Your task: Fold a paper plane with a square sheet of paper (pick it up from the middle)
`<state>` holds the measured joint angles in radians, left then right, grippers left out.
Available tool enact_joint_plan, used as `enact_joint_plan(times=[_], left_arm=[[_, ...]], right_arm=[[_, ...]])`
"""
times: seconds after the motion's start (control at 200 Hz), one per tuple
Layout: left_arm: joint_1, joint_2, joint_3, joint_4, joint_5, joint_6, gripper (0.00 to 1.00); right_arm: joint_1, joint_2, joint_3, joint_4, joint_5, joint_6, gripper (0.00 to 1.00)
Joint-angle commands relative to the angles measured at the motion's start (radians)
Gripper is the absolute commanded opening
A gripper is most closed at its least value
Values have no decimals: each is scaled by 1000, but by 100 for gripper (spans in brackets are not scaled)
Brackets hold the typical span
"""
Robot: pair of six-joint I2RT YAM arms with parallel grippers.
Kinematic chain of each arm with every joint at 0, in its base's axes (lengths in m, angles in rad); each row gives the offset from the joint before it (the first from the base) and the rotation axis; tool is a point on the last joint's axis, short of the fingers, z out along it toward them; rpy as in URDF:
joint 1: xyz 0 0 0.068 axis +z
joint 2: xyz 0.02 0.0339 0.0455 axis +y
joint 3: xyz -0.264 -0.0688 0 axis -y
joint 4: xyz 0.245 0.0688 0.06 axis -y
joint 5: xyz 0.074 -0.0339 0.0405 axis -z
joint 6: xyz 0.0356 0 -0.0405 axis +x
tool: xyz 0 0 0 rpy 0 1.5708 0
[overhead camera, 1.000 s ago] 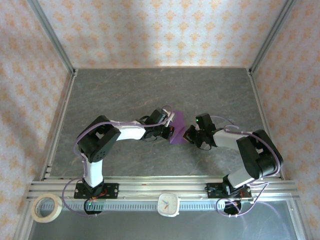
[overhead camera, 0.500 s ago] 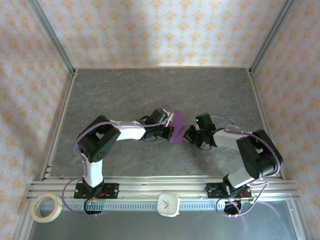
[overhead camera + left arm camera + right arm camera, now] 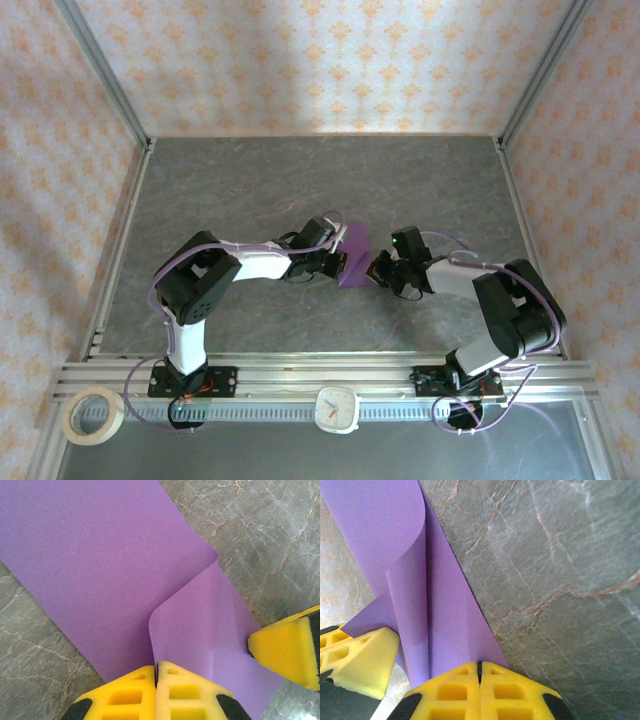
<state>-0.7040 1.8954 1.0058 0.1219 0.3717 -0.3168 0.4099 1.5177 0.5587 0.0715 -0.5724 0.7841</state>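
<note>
Top view: my left gripper (image 3: 338,262) and right gripper (image 3: 378,270) meet at middle of table (image 3: 250,180), grey marbled stone-look surface. Purple sheet of paper (image 3: 354,250) between them, thin, matte, plain. Tape roll (image 3: 92,415) near left. White clock (image 3: 338,408) on near rail (image 3: 250,378), face too small to read.

Left wrist: my yellow ribbed fingers (image 3: 135,695) pressed together, pinching sheet's edge. One flap curled over in soft rounded fold.

Right wrist: my yellow fingers (image 3: 505,690) clamped on sheet's narrow end. Long lengthwise fold, sharp straight edges.
</note>
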Motion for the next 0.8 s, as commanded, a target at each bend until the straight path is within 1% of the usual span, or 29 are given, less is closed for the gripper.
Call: enact_joint_plan(times=[0.0, 0.13, 0.395, 0.425, 0.51, 0.796], left_arm=[[8, 10, -8, -18, -36, -10, 4], [9, 11, -14, -17, -40, -12, 4], [8, 10, -18, 16, -6, -6, 5], [8, 39, -17, 17, -5, -6, 5], [8, 51, -10, 12, 0, -2, 5], [9, 56, -26, 3, -22, -1, 4]], right_arm=[[3, 32, -6, -65, 52, -15, 0], [3, 35, -3, -65, 52, -17, 0], [2, 42, 8, -72, 49, -21, 0], [3, 39, 8, -74, 51, -22, 0], [3, 36, 7, -78, 51, -23, 0], [3, 24, 15, -88, 53, -22, 0]])
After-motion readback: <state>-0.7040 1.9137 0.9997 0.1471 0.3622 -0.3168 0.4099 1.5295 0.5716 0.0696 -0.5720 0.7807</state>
